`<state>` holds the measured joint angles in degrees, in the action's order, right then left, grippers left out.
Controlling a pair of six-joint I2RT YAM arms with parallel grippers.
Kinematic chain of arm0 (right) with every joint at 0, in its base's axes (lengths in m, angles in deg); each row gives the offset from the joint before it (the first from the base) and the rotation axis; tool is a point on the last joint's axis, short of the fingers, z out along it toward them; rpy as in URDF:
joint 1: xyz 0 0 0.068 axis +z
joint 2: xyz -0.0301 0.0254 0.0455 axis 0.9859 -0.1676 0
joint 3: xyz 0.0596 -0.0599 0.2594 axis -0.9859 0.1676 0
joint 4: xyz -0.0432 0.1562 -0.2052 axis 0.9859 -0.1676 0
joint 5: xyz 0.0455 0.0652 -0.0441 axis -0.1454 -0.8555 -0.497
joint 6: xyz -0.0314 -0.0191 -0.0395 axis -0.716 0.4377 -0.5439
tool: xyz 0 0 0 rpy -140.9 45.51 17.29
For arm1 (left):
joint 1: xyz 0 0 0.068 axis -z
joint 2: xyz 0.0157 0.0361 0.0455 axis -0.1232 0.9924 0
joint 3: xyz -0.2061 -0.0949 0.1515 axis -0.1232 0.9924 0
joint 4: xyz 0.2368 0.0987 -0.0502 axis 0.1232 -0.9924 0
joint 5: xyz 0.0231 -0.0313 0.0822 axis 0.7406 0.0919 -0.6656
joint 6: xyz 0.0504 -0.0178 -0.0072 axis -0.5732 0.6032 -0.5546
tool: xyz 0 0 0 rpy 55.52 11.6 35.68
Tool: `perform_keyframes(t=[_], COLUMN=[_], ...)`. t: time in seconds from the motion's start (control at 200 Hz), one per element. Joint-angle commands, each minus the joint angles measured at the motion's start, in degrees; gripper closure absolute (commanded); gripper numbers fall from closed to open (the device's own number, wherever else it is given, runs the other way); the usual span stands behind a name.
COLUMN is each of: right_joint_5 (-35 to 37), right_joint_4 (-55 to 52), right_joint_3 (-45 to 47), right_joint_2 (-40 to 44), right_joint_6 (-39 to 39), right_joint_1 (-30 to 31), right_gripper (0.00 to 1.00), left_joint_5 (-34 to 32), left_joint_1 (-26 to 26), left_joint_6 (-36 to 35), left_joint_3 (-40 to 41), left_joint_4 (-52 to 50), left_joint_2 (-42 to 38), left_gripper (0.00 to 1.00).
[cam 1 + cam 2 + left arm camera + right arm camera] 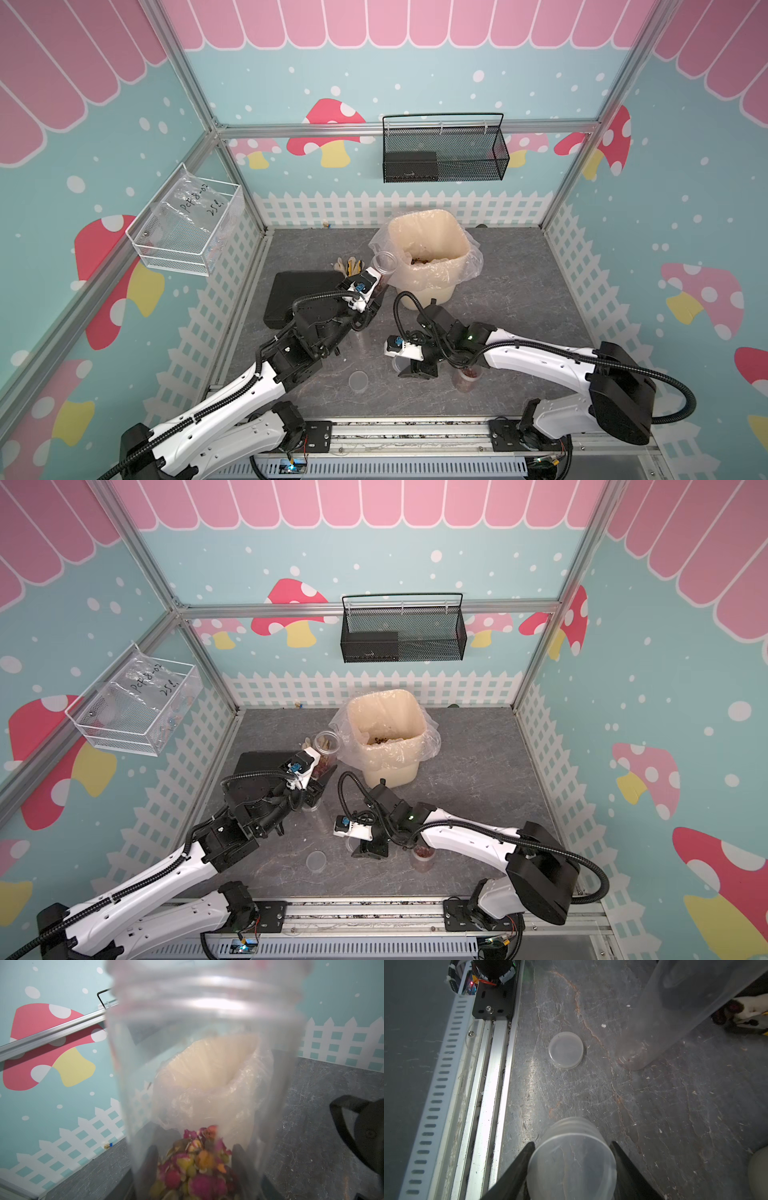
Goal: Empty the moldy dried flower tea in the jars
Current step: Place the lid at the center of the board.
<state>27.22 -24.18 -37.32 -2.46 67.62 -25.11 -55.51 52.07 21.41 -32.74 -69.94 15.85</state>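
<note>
Just beside the bin [419, 297], the left gripper [376, 286] is clamped on an open jar [384, 266] with the dried flower tea [197, 1167] heaped at its bottom. Well apart from the bin, the right gripper [572, 1143] straddles an empty jar [571, 1167] over the worktop [654, 1115]. I cannot tell whether it squeezes.

I am looking into a robotics lab's test cell; bare aluminium framing [552, 126] holds printed walls of mushrooms [332, 110] and picket fence [374, 208]. Two robot arms [232, 399] are bolted to a metal rail [407, 436] at the front of a grey stone-look tabletop [519, 291]; a black mesh basket [469, 158] hangs behind.
</note>
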Motion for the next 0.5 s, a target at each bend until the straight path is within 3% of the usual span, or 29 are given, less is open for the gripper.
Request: perform_keyframes(t=[0.0,0.495], right_joint_5=[0.5,6.9], right_joint_4=[0.6,4.1], right_joint_3=[-1.4,-1.9], right_joint_2=[-2.5,-11.9], right_joint_6=[-1.6,-1.1], right_joint_1=[1.1,4.0], right_gripper=[0.44,0.42], left_joint_5=[-0.5,-1.4], left_joint_1=[-0.6,-1.1], left_joint_6=[0.2,-0.4], left_joint_3=[-1.0,0.1], left_joint_4=[1.8,1.4], left_joint_2=[-1.0,-2.3], left_gripper=[0.78,0.78])
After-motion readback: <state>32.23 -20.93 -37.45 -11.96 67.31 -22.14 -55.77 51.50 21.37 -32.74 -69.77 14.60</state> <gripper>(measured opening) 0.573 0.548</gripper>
